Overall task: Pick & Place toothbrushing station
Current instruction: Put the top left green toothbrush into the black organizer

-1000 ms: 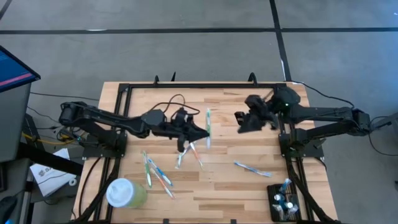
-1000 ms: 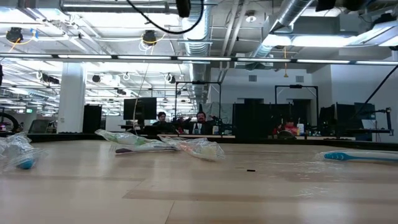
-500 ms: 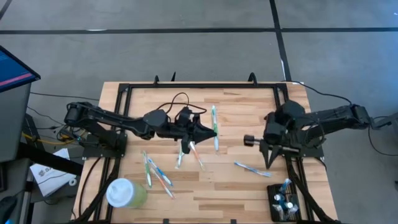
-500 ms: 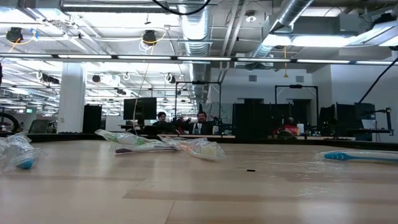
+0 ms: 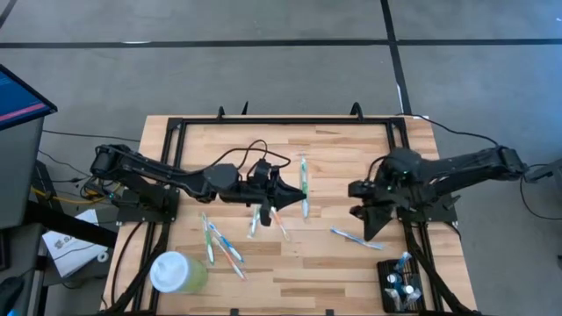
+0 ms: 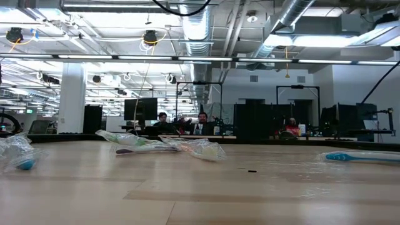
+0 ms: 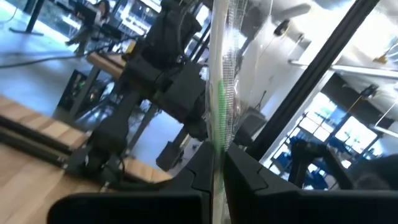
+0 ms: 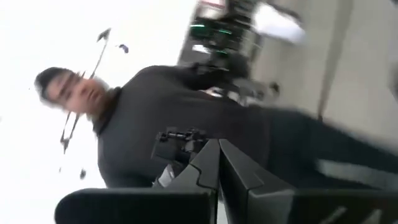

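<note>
Station [image 5: 402,283] sits at the bench's [image 5: 351,149] five o'clock corner; right gripper [image 5: 359,200], shut and empty, is nearer; left gripper [image 5: 296,192] pinches a wrapped toothbrush [image 5: 304,184].

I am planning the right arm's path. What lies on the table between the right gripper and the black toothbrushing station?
In the high view, one wrapped toothbrush lies between the right gripper and the toothbrushing station; otherwise bare wood.

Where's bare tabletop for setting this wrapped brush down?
Bare wood lies along the table's far edge, and between the green cup and the toothbrushing station. Crowded: the loose toothbrushes under the left gripper, and one brush by the right gripper.
</note>
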{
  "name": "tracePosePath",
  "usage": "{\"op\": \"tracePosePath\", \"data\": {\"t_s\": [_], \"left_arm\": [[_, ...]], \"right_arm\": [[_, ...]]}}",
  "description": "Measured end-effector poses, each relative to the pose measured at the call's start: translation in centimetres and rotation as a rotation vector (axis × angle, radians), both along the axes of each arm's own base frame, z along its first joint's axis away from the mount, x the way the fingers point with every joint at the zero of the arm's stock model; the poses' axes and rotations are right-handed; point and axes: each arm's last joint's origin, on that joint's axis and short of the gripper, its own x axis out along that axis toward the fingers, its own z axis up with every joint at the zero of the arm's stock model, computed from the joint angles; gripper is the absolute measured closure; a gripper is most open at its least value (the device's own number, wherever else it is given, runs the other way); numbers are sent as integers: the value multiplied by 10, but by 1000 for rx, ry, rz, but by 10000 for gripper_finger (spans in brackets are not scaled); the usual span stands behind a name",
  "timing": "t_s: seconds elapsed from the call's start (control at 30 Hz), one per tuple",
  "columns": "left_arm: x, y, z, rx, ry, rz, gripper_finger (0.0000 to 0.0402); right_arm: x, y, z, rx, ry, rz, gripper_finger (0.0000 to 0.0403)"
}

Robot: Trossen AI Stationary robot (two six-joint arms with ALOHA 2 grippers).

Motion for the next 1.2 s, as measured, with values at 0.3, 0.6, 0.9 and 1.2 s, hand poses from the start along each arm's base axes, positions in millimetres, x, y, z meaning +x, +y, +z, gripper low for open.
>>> {"op": "tracePosePath", "data": {"t_s": [0.3, 0.6, 0.9, 1.2], "left_arm": [[-2, -14, -11, 17, 112, 8, 396], [-5, -22, -12, 2, 117, 104, 396], [40, -36, -21, -18, 81, -5, 396], [86, -48, -19, 20, 54, 45, 396]], "right_arm": [[-26, -12, -35, -103, 429, -43, 403], [-34, -20, -40, -199, 355, -84, 403], [-34, -22, -25, -306, 62, -220, 403], [-62, -28, 7, -383, -229, -569, 403]]}}
